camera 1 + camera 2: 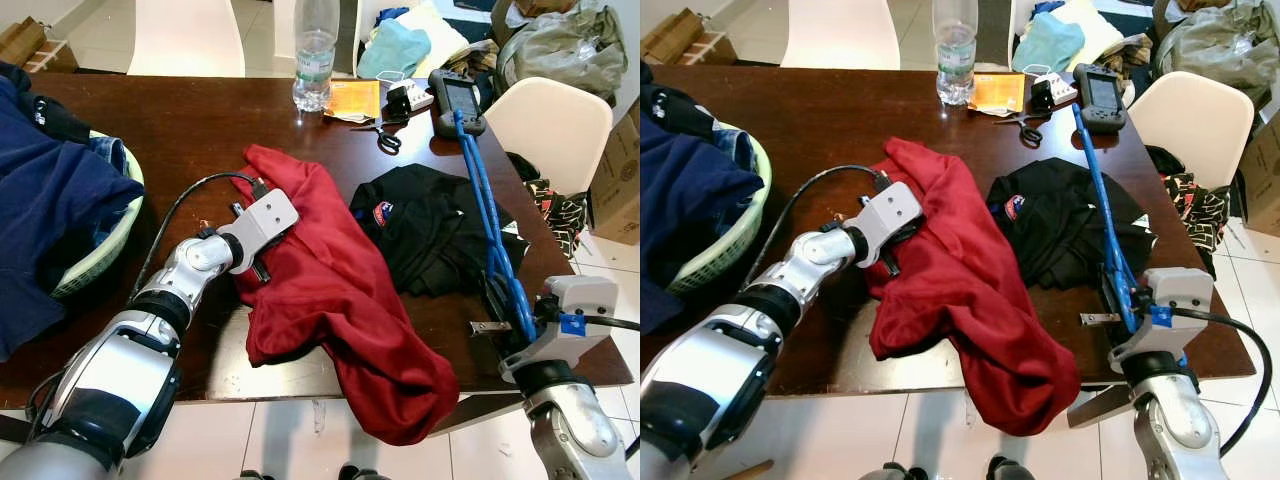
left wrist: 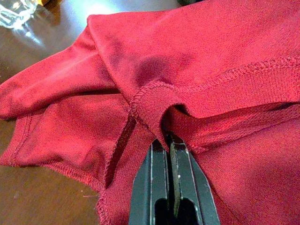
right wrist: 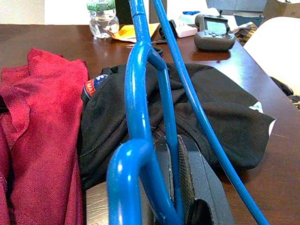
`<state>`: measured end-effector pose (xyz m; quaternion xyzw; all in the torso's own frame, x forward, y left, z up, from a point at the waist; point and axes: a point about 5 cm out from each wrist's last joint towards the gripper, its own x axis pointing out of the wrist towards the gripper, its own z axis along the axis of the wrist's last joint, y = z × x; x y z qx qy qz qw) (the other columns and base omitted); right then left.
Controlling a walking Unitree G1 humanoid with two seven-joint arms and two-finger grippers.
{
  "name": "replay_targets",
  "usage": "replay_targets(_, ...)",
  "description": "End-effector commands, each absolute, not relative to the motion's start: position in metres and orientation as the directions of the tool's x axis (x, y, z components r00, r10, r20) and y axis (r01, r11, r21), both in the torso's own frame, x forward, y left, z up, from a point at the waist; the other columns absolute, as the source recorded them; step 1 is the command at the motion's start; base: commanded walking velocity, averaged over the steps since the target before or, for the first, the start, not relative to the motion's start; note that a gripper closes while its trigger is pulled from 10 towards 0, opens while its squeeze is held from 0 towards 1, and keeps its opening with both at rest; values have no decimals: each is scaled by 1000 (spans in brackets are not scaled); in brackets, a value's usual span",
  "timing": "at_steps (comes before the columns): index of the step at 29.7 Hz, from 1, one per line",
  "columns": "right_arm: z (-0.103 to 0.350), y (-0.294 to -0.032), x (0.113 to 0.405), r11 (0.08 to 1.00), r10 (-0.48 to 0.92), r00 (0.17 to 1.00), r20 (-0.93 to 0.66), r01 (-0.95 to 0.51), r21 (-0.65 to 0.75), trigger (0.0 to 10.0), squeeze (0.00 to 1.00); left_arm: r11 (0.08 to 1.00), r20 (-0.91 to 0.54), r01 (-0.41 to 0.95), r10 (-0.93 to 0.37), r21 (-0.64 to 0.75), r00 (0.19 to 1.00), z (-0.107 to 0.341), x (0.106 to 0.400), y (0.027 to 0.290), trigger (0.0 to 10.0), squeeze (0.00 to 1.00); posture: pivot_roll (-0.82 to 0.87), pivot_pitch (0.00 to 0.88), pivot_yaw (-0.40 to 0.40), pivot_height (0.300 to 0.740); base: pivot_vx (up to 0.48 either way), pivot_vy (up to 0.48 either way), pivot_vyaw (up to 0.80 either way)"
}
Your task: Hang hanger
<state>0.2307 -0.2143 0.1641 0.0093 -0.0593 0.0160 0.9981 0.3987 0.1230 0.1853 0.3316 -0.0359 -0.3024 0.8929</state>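
Crowding the dark wooden table (image 1: 200, 130), left end effector (image 2: 169, 140) pinches red shirt (image 1: 340, 290), right end effector (image 3: 173, 187) clamps blue hanger (image 1: 485, 210).

Left claw (image 2: 169, 143) pinched closed; right claw (image 3: 176, 164) clamped, arm forward.

Bottle label (image 1: 313, 62): green and white band on the water bottle at the tabletop's far edge; its print is too small to read.
Shirt badge (image 1: 381, 212): red, white and blue patch on the black garment (image 1: 440, 230); the letters "MA" can be made out.
Other readable text: none.
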Motion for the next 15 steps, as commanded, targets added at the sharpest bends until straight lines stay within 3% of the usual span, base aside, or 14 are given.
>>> replay_targets(1,132,-213,226,995,28,999,-47,-23,99,10000,0,586,-155,518,-557,623,816,182,398,127,0,0,-160,319,9,740,0,0,0)
replay_targets(9,131,-214,234,994,24,999,-47,-19,104,10000,0,588,-17,493,-631,641,776,220,402,113,0,0,-139,277,14,740,0,0,0)
replay_targets(12,128,-213,241,994,25,999,-46,-20,107,10000,0,580,131,488,-720,652,681,267,401,100,0,0,-124,251,19,740,0,0,0)
replay_targets(13,127,-214,244,993,23,999,-43,-18,114,10000,0,555,201,494,-775,670,599,293,395,91,0,0,-108,227,23,740,0,0,0)
replay_targets(14,127,-214,244,993,23,999,-43,-18,114,10000,0,555,201,494,-775,670,599,293,395,91,0,0,-108,227,23,740,0,0,0)
replay_targets(15,126,-214,248,992,20,999,-40,-15,123,10000,0,519,246,499,-822,694,514,313,388,84,0,0,-99,210,28,740,0,0,0)
